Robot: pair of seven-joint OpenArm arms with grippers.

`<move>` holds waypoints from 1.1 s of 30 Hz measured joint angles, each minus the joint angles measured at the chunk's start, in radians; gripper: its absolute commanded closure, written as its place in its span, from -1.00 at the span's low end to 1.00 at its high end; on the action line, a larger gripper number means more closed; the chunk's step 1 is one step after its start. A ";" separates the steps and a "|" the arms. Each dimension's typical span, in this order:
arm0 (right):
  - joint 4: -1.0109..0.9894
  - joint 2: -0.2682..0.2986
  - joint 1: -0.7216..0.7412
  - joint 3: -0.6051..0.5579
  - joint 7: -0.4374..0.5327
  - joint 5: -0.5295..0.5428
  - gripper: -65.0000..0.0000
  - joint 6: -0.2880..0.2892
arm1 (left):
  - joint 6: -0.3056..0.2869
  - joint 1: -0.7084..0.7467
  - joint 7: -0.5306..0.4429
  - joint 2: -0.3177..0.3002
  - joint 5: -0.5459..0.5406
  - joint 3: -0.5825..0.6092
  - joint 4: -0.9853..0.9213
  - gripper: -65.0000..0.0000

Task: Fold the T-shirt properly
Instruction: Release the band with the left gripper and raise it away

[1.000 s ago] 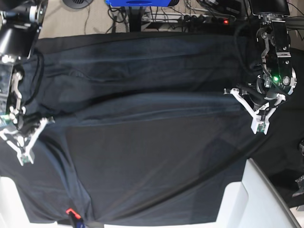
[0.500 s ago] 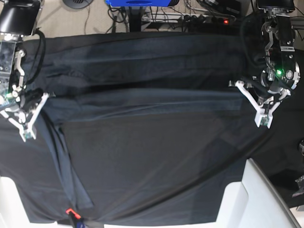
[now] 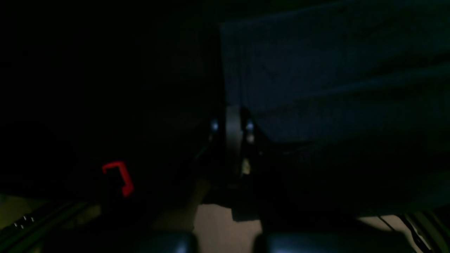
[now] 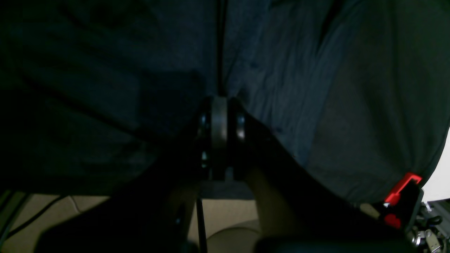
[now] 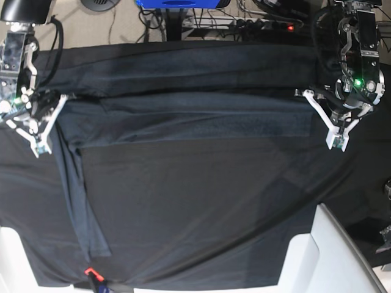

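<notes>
So, going across the base view:
right gripper (image 5: 38, 131): left edge of frame, jaws pinched together on the T-shirt's edge
T-shirt (image 5: 195, 183): dark navy blue, spread over the far part of the table cloth (image 5: 360, 177), folded band running across the upper part, narrow strip hanging down at lower left
left gripper (image 5: 337, 131): right edge, jaws clamped on the shirt's other end
red clip (image 5: 90, 271): bottom left

Both arms have carried the T-shirt (image 5: 183, 116) fold farther toward the table's far edge.
</notes>
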 measured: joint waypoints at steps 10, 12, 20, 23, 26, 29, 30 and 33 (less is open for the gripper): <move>-0.057 0.008 0.011 0.000 0.055 -0.004 1.00 0.000 | 0.000 0.070 -0.003 0.005 -0.002 0.003 0.000 1.00; -0.057 0.010 0.013 0.000 0.054 -0.006 1.00 0.000 | 0.000 0.084 -0.005 0.005 -0.001 0.002 0.000 1.00; -0.056 0.001 0.024 0.000 0.068 -0.182 1.00 0.000 | -0.001 0.156 -0.058 0.005 -0.008 0.003 0.000 1.00; -0.055 0.001 0.033 0.000 0.068 -0.184 1.00 0.000 | -0.001 0.169 -0.058 0.005 -0.008 0.003 0.000 1.00; -0.055 -0.003 0.029 0.000 0.068 -0.182 1.00 0.000 | -0.001 0.171 -0.058 0.008 -0.008 0.003 0.000 1.00; -0.056 -0.031 0.027 0.002 0.079 -0.192 1.00 0.000 | 0.001 0.169 -0.061 0.019 0.010 0.041 0.000 1.00; -0.056 -0.035 0.026 0.002 0.097 -0.191 1.00 0.001 | 0.000 0.169 -0.061 0.022 -0.002 0.056 0.000 1.00; -0.079 -0.034 0.025 0.001 0.104 -0.190 1.00 0.000 | 0.000 0.169 -0.061 0.026 -0.001 0.070 0.000 1.00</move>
